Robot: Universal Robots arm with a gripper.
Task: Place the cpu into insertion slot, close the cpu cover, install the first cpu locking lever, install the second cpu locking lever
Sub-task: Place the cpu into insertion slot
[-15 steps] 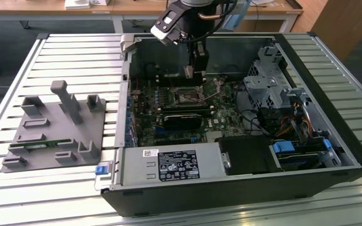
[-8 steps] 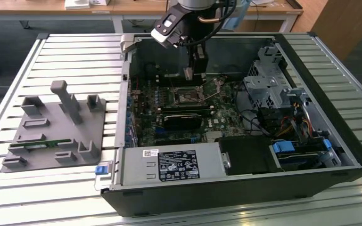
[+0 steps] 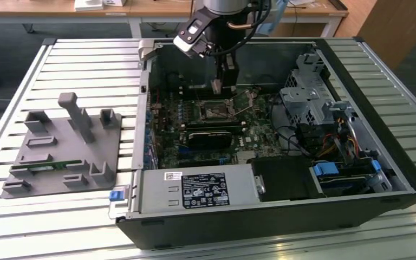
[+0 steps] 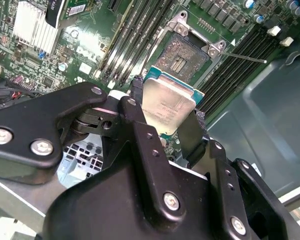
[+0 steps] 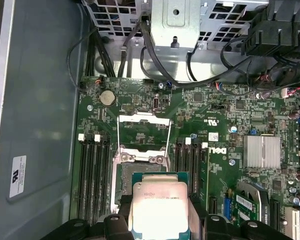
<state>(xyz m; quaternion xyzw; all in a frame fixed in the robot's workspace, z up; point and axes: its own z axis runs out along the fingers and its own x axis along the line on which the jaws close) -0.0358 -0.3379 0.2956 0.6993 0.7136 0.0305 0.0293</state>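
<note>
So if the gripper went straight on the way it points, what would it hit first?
Most likely the open socket on the green board; the gripper, holding the chip, points toward it, though depth is hard to judge.

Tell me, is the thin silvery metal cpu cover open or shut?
Open. The cpu cover is flipped back, clear of the square dark-centred insertion slot, whose contacts lie bare.

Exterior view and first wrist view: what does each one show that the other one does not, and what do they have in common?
Exterior view adds: the grey holder plate beside the computer case on the slatted table. First wrist view adds: the cpu, silvery top up, clamped in the gripper; the cpu cover flipped open; a coin battery. Both: the gripper, the insertion slot, the green motherboard.
</note>
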